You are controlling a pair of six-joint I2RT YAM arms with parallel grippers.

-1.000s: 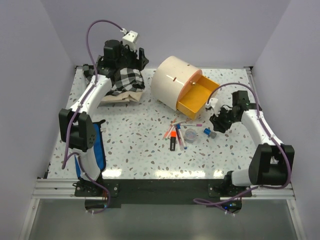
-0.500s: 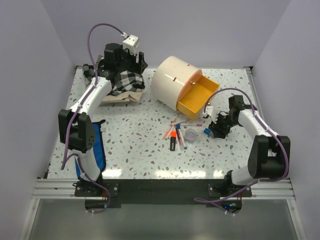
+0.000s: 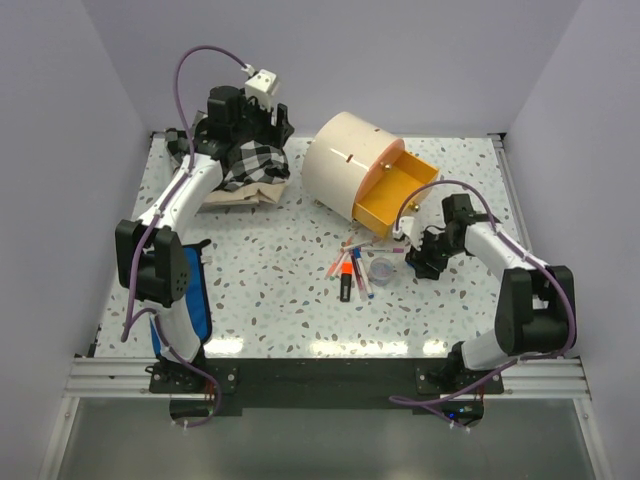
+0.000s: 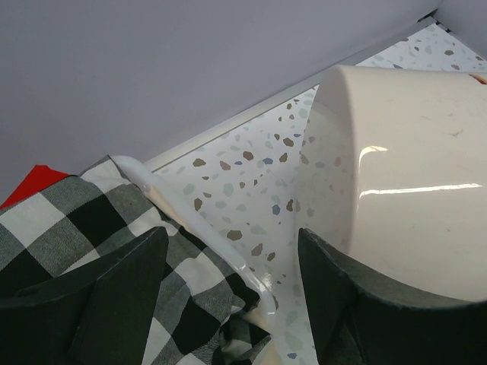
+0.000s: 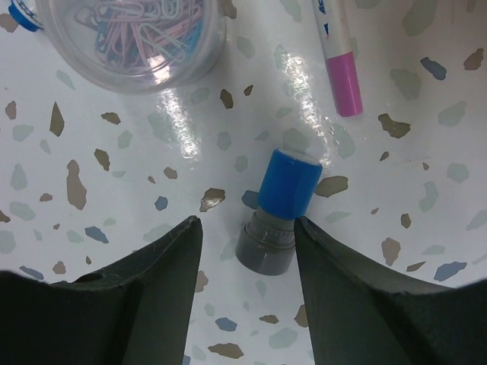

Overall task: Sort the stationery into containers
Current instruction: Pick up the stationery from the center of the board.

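The stationery lies on the speckled table: pens and an orange highlighter (image 3: 347, 268) in a loose cluster, with a clear round pot (image 3: 383, 269) of paper clips (image 5: 129, 34) beside them. A pink pen (image 5: 335, 61) lies near it. A short blue-capped grey stick (image 5: 278, 205) lies between the fingers of my right gripper (image 5: 246, 228), which is open and low over the table (image 3: 415, 262). The cream drum container (image 3: 345, 158) lies on its side with an orange drawer (image 3: 400, 190) pulled out. My left gripper (image 4: 232, 236) is open above the checked cloth (image 4: 76, 228), holding nothing.
The black-and-white checked cloth pile (image 3: 250, 165) sits at the back left beside the cream drum (image 4: 403, 175). A blue object (image 3: 195, 300) lies by the left arm's base. Walls close the table at the back and both sides.
My right gripper has moved left across the table to the blue-capped stick and its jaws have widened around it. The left arm has barely moved.
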